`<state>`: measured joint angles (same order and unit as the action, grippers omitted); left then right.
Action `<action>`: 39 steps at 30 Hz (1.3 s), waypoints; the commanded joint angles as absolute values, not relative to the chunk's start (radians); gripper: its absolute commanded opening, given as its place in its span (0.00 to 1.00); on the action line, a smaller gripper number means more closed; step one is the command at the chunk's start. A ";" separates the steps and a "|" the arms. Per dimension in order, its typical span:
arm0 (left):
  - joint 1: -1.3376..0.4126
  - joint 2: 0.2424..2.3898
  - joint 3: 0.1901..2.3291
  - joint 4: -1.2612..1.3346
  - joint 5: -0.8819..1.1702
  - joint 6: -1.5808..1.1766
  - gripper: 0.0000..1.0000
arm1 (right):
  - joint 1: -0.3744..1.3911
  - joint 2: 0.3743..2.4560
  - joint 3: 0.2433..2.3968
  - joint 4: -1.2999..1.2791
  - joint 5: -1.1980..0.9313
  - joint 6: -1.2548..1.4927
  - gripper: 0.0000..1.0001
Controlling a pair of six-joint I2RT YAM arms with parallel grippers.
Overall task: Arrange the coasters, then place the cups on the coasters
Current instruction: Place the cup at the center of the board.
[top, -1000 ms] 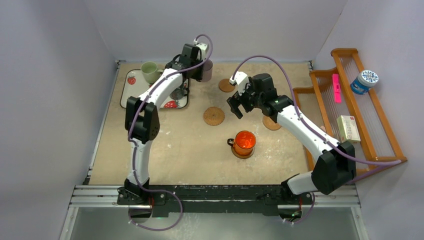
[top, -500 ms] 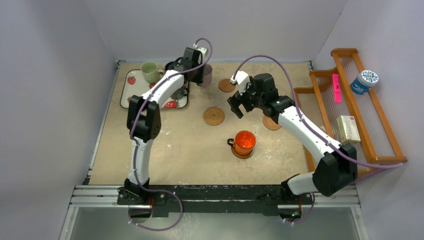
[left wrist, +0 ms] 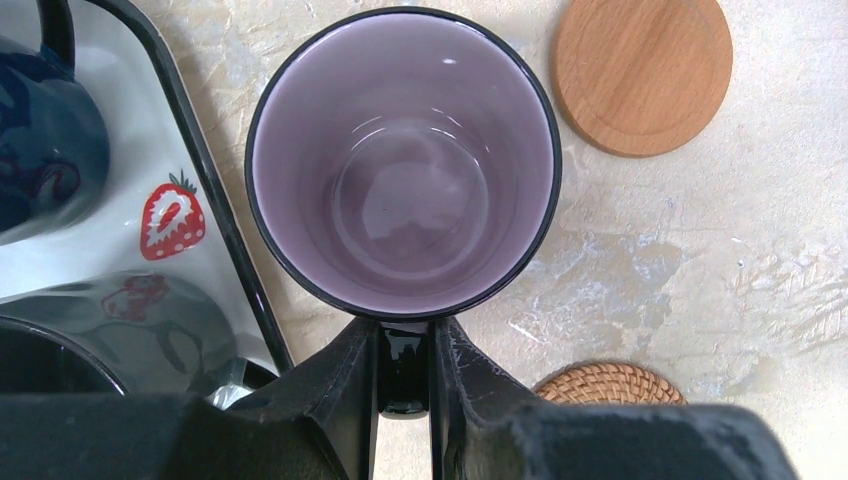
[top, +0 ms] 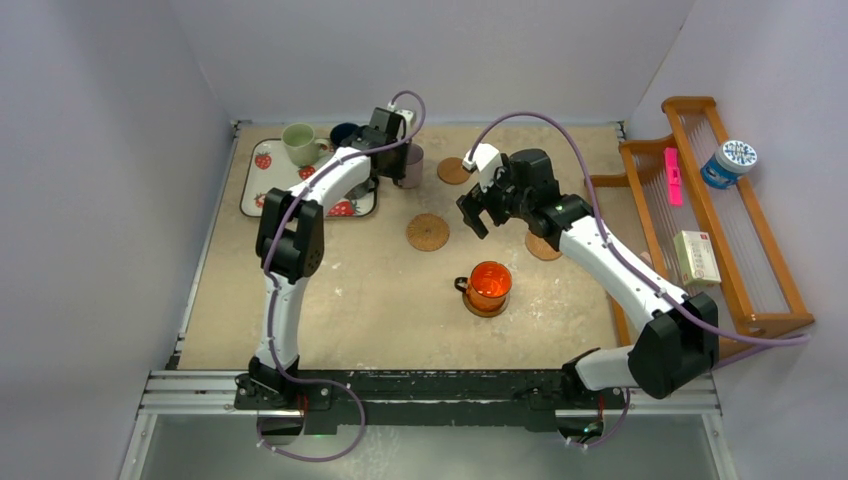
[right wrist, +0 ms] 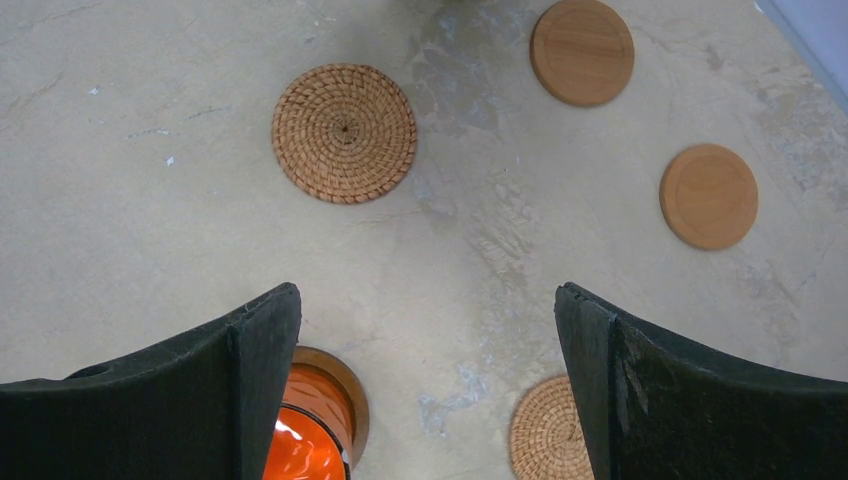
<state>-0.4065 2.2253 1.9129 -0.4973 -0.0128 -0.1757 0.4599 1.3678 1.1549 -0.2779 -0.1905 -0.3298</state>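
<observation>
Mauve cup (left wrist: 400, 160), just beside the tray (left wrist: 135, 150), was pinched by its handle in my left gripper (left wrist: 404, 370). My right gripper (right wrist: 425, 300) stood spread and empty.

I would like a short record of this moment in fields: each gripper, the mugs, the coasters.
left gripper: shut on the handle of the mauve mug
right gripper: open, holding nothing
orange mug: standing on a coaster
tray: holds the pale green mug and the navy mug
woven coasters: two, both bare
plain coasters: three, two bare and one under the orange mug
</observation>
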 commanded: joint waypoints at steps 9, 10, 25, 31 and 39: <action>-0.414 2.178 1.850 -0.423 0.042 -0.213 0.14 | 0.460 1.348 1.149 -0.250 -0.176 -0.328 0.99; -0.414 2.174 1.843 -0.424 0.048 -0.215 0.16 | 0.460 1.349 1.149 -0.250 -0.176 -0.329 0.99; -0.426 2.132 1.787 -0.428 0.120 -0.231 0.50 | 0.460 1.394 1.164 -0.249 -0.187 -0.329 0.99; -0.434 2.123 1.784 -0.423 0.158 -0.230 0.50 | 0.460 1.391 1.161 -0.247 -0.186 -0.329 0.99; -0.468 2.150 1.808 -0.432 0.211 -0.235 0.50 | 0.460 1.396 1.166 -0.240 -0.173 -0.330 0.99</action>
